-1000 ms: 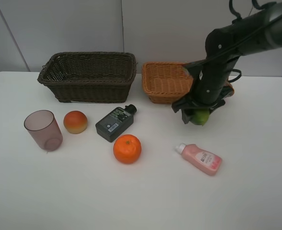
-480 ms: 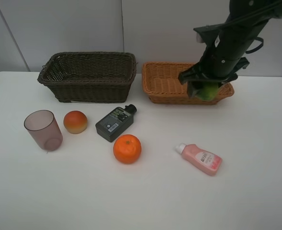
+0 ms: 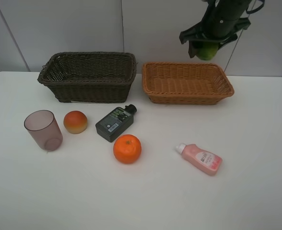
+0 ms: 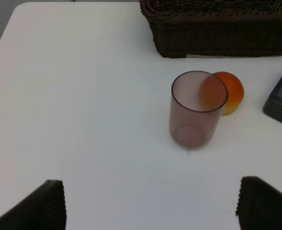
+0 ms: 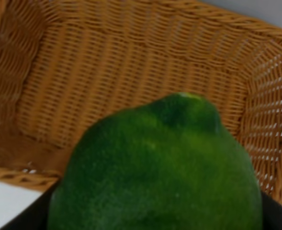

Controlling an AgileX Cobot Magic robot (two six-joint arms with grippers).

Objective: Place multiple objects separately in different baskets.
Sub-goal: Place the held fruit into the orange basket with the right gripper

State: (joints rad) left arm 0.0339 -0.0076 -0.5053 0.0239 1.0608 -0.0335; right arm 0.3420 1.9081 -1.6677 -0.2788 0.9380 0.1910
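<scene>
1. A translucent mauve cup [image 3: 43, 130] stands upright at the left of the smooth white tabletop [image 3: 255, 191]. It is thin-walled and slightly tapered, with its mouth up.
2. Just beside it sits a round, matte red-yellow peach [image 3: 75, 121]. The left wrist view shows it partly through the cup's wall.
3. Behind both stands the dark brown basket [image 3: 90, 88], rectangular, deep and of tightly woven wicker.
4. A dark grey bottle [image 3: 115, 123] lies flat. It is flat-sided, with a printed label and a black cap.
5. A round orange [image 3: 127, 148] with dimpled peel sits near that bottle, toward the front.
6. The orange-tan basket [image 3: 188, 98] is shallower and finer in weave. It stands just right of the dark one, not touching it.
7. A pink bottle [image 3: 199, 158] with a white cap lies on its side, well in front of this basket.
8. The left fingers [image 4: 40, 208], dark and ribbed, stand wide apart over bare tabletop short of the cup, holding nothing.
9. The right arm [image 3: 227, 14] is raised high with its wrist turned down. The right fingers [image 3: 193, 45] clamp the pebbly green lime [image 3: 208, 51] in the air over the orange-tan basket.
</scene>
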